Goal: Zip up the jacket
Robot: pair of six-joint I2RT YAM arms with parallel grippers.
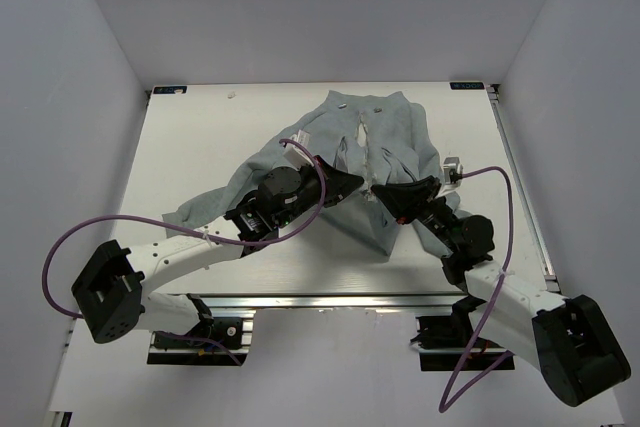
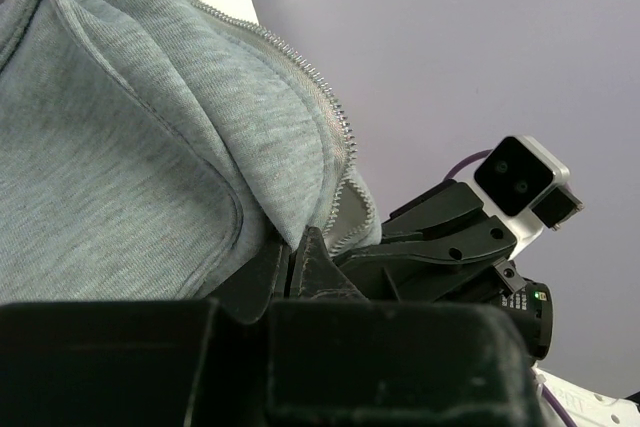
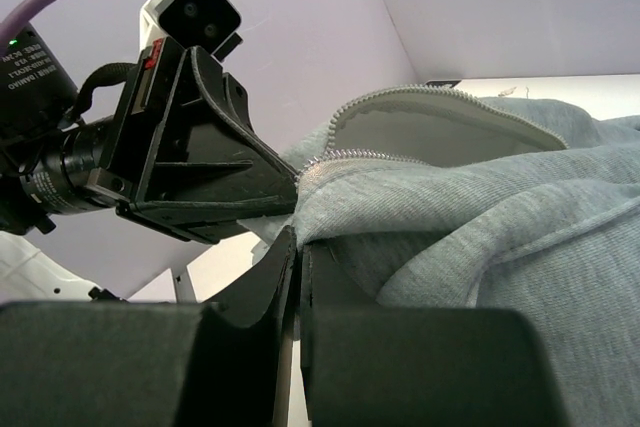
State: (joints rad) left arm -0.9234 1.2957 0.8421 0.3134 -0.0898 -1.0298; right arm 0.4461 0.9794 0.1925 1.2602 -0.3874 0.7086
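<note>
Jacket (image 1: 385,137): grey, spread on the white tabletop (image 1: 220,137) toward the far middle, front open, one sleeve (image 1: 200,209) trailing off to the left.
Zipper (image 2: 335,107): undone; its teeth run along a raised front edge, with paler lining (image 3: 430,132) showing behind.
Left pincer (image 1: 352,185): fingers pressed narrow, pinching the jacket's front edge on its own side, near the hem.
Right pincer (image 1: 388,193): pinched tight on the opposite front edge, fabric bunched at its tips.
Spacing: the two pincers sit just beside each other at the near end of the centre opening.
</note>
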